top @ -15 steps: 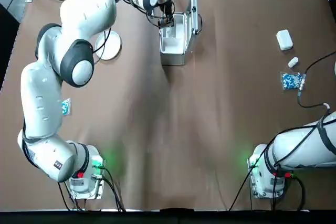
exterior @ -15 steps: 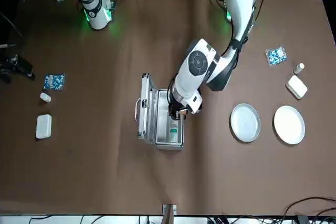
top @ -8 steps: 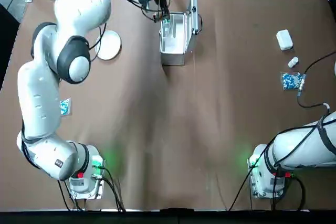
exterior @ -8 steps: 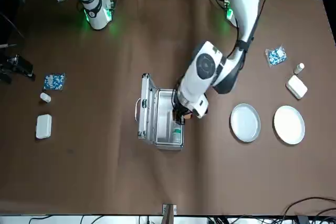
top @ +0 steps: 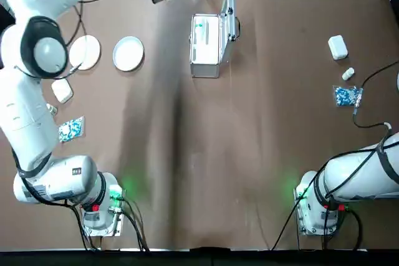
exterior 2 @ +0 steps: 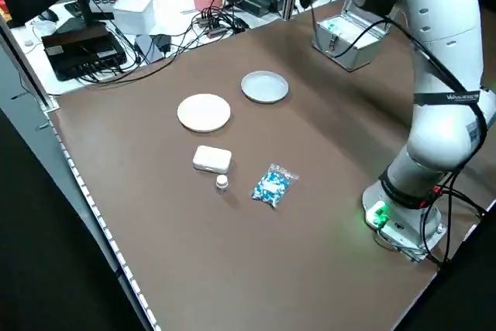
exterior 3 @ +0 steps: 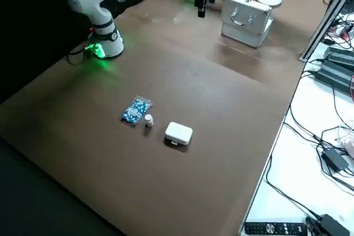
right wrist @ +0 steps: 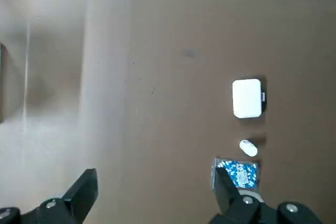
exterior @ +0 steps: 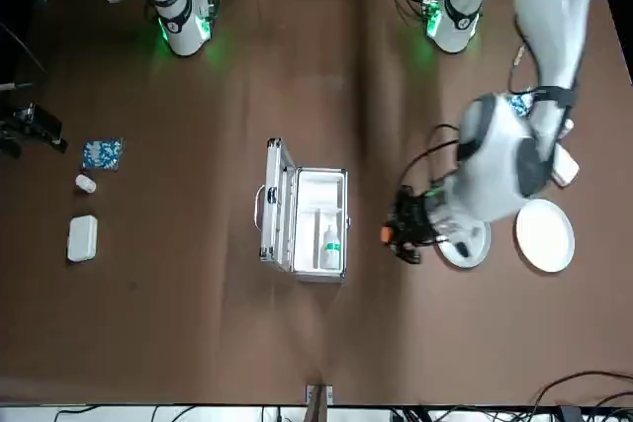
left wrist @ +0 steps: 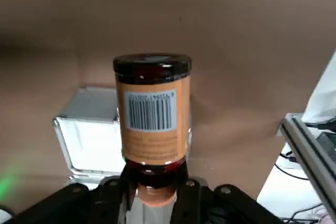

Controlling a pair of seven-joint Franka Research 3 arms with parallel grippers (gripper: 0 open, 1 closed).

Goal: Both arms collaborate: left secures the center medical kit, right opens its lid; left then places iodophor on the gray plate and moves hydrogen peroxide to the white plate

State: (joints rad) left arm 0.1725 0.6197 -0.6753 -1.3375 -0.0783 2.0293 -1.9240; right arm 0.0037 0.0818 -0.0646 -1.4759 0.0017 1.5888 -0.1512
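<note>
The medical kit (top: pixel 205 47) stands open at the far centre, its lid (top: pixel 230 15) upright on the robot's right side. The hydrogen peroxide (exterior: pixel 331 243), white with a teal mark, lies inside the box. My left gripper (exterior: pixel 403 232) is shut on the iodophor (left wrist: pixel 152 109), a brown bottle with an orange label, gripped at its pale cap. It hangs above the table between the kit and the gray plate (exterior: pixel 463 232). The white plate (exterior: pixel 545 235) lies just beyond, further left. My right gripper (right wrist: pixel 156 177) is open and holds nothing, high over the table's right side.
A small white case (top: pixel 337 47), a vial (top: pixel 348 74) and a blue packet (top: pixel 346 96) lie on the right. Another white case (top: pixel 62 90) and blue packet (top: pixel 70 129) lie on the left, near the plates. Cables and gear crowd the far edge.
My left gripper has lifted the iodophor out of the open kit and swung it to the robot's left, toward the gray plate. The hydrogen peroxide stays in the box.
</note>
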